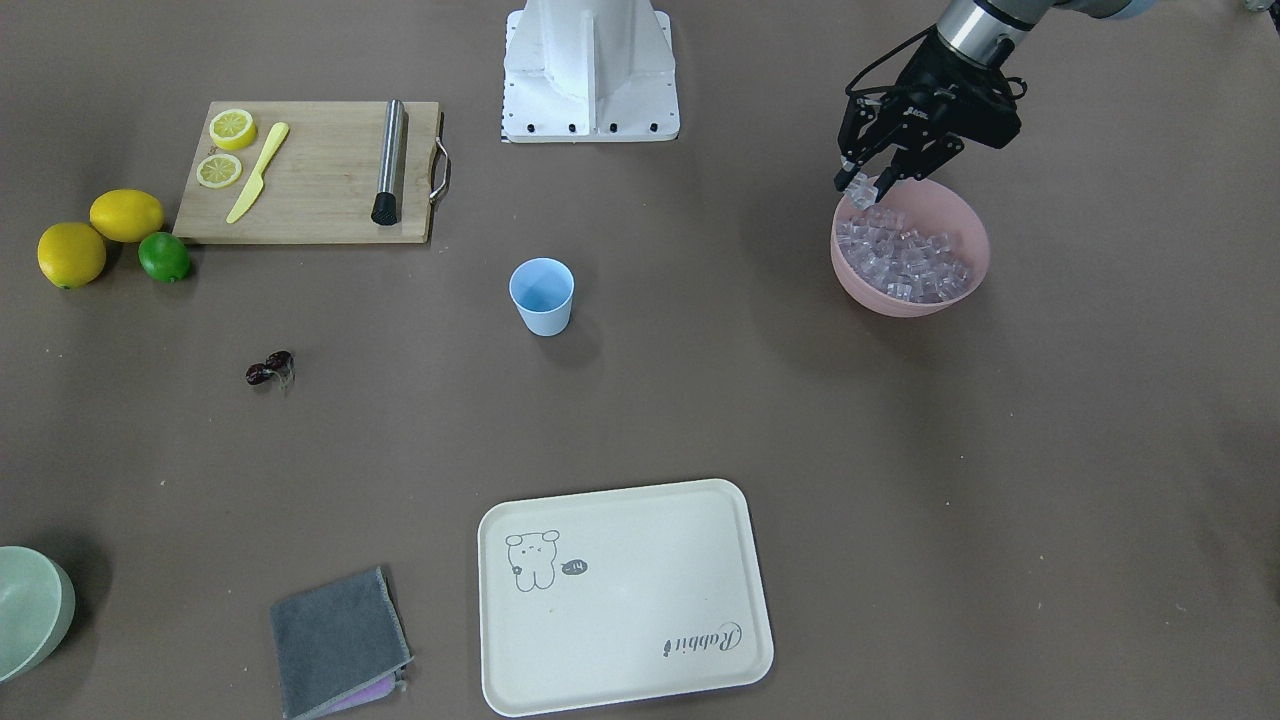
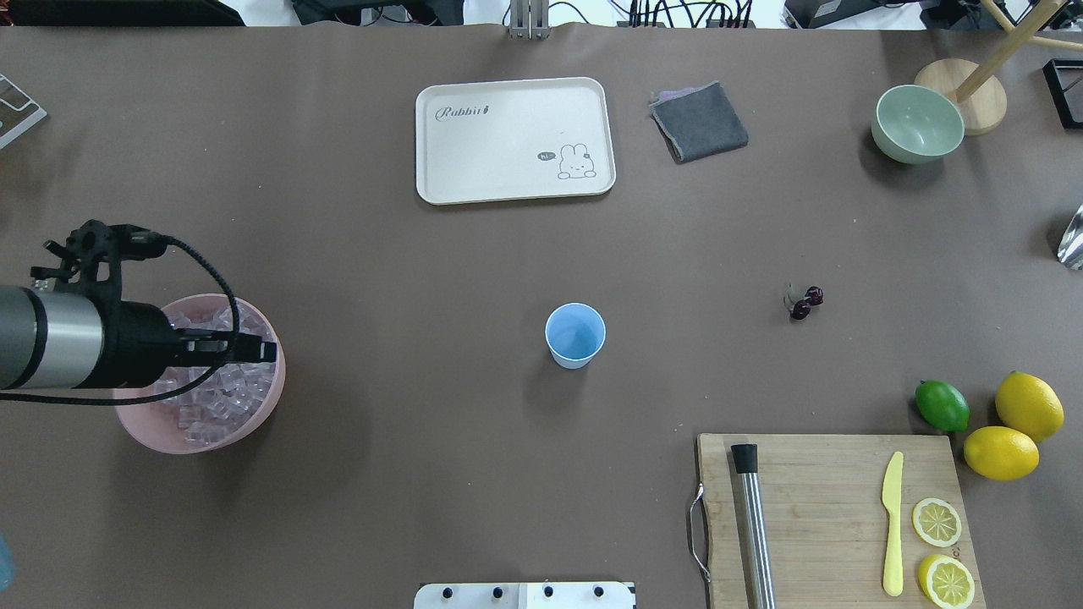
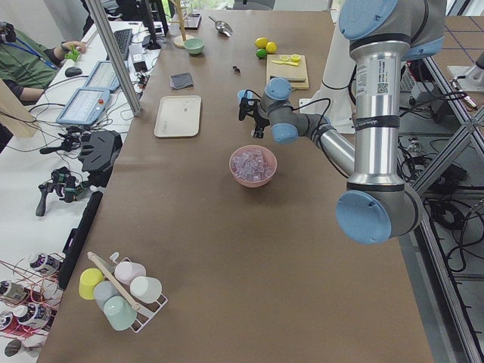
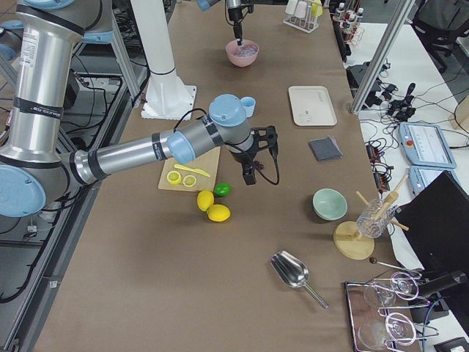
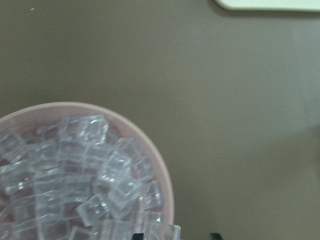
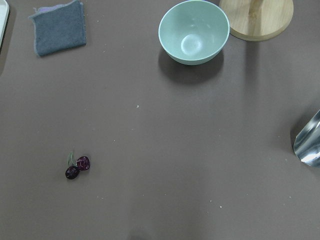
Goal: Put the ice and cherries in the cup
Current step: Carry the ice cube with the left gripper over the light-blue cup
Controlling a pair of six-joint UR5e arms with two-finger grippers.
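Note:
The light blue cup stands upright and empty mid-table. A pink bowl holds a heap of ice. My left gripper hangs just above the bowl's rim, shut on ice cubes. The cherries lie on the table on the cup's other side. My right gripper hovers above that area, seen only in the exterior right view; it is open.
A wooden cutting board carries lemon slices, a yellow knife and a steel muddler. Two lemons and a lime lie beside it. A cream tray, a grey cloth, a pale green bowl and a metal scoop lie farther out.

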